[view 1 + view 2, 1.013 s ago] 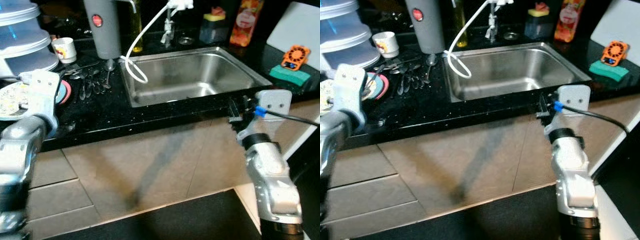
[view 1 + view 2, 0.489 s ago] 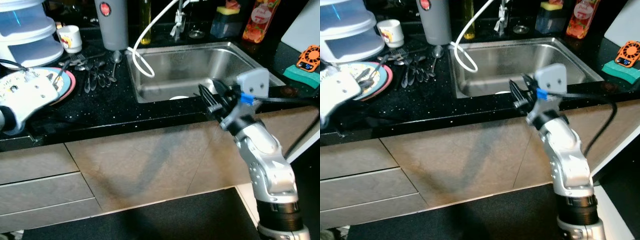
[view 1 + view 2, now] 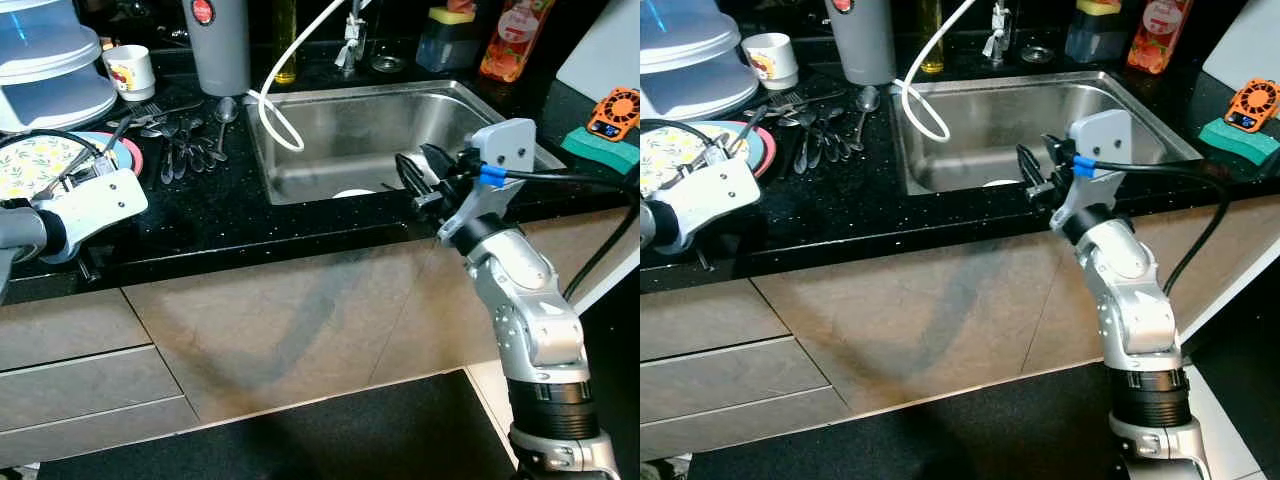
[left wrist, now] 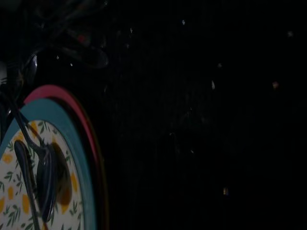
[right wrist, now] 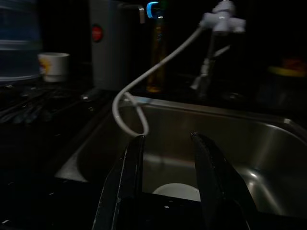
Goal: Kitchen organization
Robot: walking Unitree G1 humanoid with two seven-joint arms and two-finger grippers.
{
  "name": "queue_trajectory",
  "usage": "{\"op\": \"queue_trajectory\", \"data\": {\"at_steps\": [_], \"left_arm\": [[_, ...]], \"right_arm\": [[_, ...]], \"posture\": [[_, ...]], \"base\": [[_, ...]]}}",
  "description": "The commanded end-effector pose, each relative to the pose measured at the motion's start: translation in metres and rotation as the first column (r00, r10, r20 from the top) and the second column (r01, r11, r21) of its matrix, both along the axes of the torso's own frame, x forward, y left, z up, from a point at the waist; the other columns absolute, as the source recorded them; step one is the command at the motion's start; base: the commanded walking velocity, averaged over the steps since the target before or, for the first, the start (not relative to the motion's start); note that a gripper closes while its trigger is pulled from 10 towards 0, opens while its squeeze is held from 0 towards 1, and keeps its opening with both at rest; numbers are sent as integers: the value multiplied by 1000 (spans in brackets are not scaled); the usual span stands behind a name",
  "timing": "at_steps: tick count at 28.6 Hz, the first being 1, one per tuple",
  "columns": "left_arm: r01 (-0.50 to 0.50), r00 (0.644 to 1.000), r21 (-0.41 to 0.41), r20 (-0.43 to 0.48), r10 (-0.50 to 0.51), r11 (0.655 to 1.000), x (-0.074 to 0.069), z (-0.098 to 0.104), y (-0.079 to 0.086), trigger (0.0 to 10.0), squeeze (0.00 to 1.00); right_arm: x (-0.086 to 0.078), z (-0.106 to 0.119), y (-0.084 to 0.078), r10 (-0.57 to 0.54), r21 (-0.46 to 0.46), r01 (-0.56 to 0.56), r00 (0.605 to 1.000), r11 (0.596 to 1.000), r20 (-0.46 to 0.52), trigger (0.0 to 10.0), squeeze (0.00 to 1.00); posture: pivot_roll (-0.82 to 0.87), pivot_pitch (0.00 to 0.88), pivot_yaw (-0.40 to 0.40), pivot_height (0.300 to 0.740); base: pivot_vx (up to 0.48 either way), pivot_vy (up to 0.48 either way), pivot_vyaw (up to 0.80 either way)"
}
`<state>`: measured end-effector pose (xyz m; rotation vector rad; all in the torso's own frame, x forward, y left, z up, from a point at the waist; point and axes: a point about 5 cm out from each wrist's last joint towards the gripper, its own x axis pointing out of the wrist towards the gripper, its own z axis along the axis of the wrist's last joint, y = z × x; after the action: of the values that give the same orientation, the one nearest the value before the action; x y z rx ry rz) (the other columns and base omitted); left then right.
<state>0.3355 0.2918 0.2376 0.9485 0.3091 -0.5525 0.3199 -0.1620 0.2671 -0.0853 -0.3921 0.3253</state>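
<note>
Right gripper (image 3: 412, 178) over sink (image 3: 330, 110) (fingers apart)

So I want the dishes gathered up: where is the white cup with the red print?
The white cup stands at the back of the black counter on the robot's left, between the stacked white containers and the grey canister, behind the loose spoons.

A sink (image 3: 480, 125) is being shown set into the tabletop (image 3: 220, 215). Spoons (image 3: 190, 150) are lying left of it, a plate (image 3: 45, 160) farther left, a mug (image 3: 130, 72) behind.
</note>
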Motion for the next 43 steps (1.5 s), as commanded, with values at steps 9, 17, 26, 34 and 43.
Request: {"op": "queue_trajectory", "data": {"at_steps": [9, 17, 26, 34, 43], "left_arm": [[23, 997, -42, -76, -27, 999, 7, -34, -12, 0, 0], [-97, 992, -150, 68, 108, 984, 21, -21, -12, 10000, 0], [-243, 891, -540, 205, 406, 806, 32, 18, -22, 10000, 208], [-355, 828, -277, 350, 438, 893, 12, 12, -32, 10000, 0], [-522, 697, -340, 360, 621, 782, 6, 36, 12, 10000, 0]], "right_arm": [[-2, 3, -1, -9, 25, 9, 1000, 1000, 15, 10000, 0], [-4, -1, -3, -18, 35, 17, 1000, 999, 4, 10000, 0], [-6, -4, 0, -19, 47, 19, 1000, 999, -5, 10000, 0], [-7, -8, 3, -17, 62, 18, 1000, 998, -16, 10000, 0], [-5, -11, 9, -2, 83, 4, 1000, 997, -22, 10000, 0]], "posture": [[46, 56, -9, 740], [45, 60, -12, 740], [43, 67, -3, 740], [59, 72, -4, 740], [94, 73, 3, 740]], "base": [[0, 0, 0], [0, 0, 0], [0, 0, 0], [0, 0, 0], [0, 0, 0]]}}
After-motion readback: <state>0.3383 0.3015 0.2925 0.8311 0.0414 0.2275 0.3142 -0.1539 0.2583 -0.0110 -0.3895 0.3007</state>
